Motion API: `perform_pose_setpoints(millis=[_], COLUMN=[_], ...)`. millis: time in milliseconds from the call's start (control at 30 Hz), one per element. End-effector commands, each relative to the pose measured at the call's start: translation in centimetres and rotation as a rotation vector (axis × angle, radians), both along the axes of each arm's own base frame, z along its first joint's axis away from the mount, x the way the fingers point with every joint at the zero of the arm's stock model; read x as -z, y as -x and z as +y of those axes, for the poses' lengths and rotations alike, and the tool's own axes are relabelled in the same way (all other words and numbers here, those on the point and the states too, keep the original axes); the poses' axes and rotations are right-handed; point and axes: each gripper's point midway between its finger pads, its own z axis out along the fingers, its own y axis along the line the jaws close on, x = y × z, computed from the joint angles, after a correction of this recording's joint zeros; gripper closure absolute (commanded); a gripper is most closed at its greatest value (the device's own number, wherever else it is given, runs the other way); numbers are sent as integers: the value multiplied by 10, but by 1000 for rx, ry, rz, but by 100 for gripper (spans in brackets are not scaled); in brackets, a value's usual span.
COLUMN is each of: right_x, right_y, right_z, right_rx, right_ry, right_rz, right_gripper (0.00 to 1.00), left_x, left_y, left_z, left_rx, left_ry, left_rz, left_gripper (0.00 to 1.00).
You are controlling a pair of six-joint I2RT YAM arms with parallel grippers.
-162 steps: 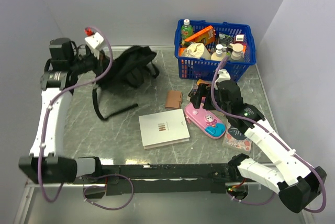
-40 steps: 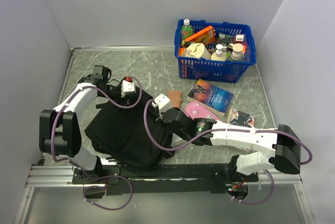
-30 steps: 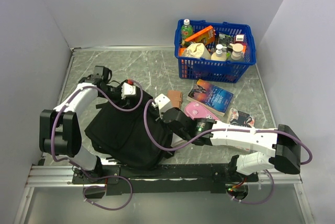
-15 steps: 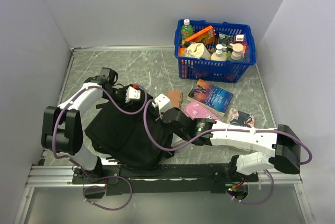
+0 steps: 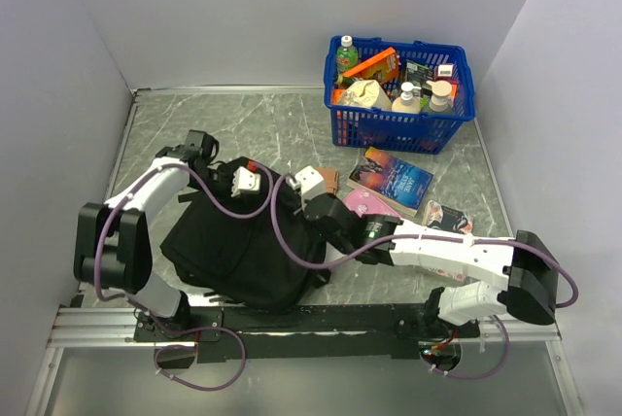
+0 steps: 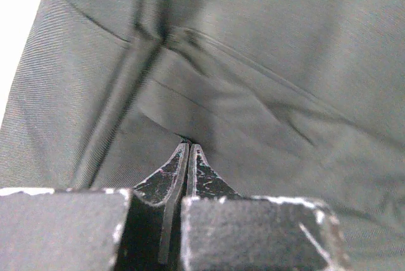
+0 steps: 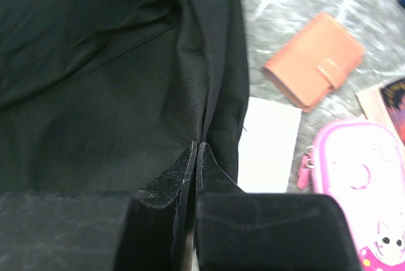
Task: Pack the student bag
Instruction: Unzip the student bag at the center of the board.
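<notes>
The student bag (image 5: 238, 246) is lying crumpled on the near left of the worktop (image 5: 282, 120), between our two arms. We are pinching its black fabric with the left gripper (image 6: 188, 151), clenched at its far edge, and with the right gripper (image 7: 197, 147), clenched on its right edge. Beside that right edge, a white notebook (image 7: 269, 144), an orange wallet (image 7: 314, 59) and a pink pencil case (image 7: 357, 182) are lying on the worktop.
</notes>
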Motion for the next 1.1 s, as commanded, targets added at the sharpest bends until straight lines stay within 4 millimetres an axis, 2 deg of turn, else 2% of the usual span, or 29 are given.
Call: perform_pose_setpoints(millis=[0,167,233,267,300,333,367,467,567,667,700,733,767,800,900,933,1000,1067], right_x=[-14,-6,-4,-6,-10,-20,-27,-57,-69,-42,-35,-33,-18,-12,-4,-3,-5,5], right_y=[-32,-33,-32,-31,-31,-31,-32,-35,-40,-53,-54,-63,-67,-69,-70,-65,-63,-58], right_z=[-16,-18,-19,-18,-15,-14,-11,-1,12,30,36,40,45,48,53,56,54,55], right_rx=[156,182,200,200,197,192,184,155,121,84,50,26,-29,-65,-193,-242,-271,-304], right_ry=[-63,-40,-35,-46,-69,-104,-134,-245,-301,-231,-217,-223,-179,-167,-163,-180,-193,-198], right_rz=[-10,20,44,50,49,41,37,44,61,92,107,105,112,122,168,175,163,195], right_gripper=[100,100,79,73,50,37,30,28,28,29,28,28,26,26,26,26,26,26], left_x=[-17,-14,-14,-14,-15,-14,-14,-15,-17,-19,-21,-21,-23,-25,-31,-32,-33,-34], left_y=[30,51,56,57,57,58,58,57,57,61,62,65,67,68,71,72,72,72], left_z=[0,3,3,2,0,0,-1,-4,-7,-9,-9,-9,-9,-9,-9,-9,-10,-12], left_rx=[32,28,19,17,14,10,7,-16,-44,-44,-43,-41,-35,-33,-30,-29,-27,-20], left_ry=[25,30,40,49,56,60,71,94,123,143,147,144,145,145,151,153,158,166], left_rz=[-4,-1,9,7,4,6,6,3,16,21,20,27,23,19,19,21,23,21], left_gripper=[99,99,99,99,99,99,99,99,99,99,99,99,99,99,99,99,99,99])
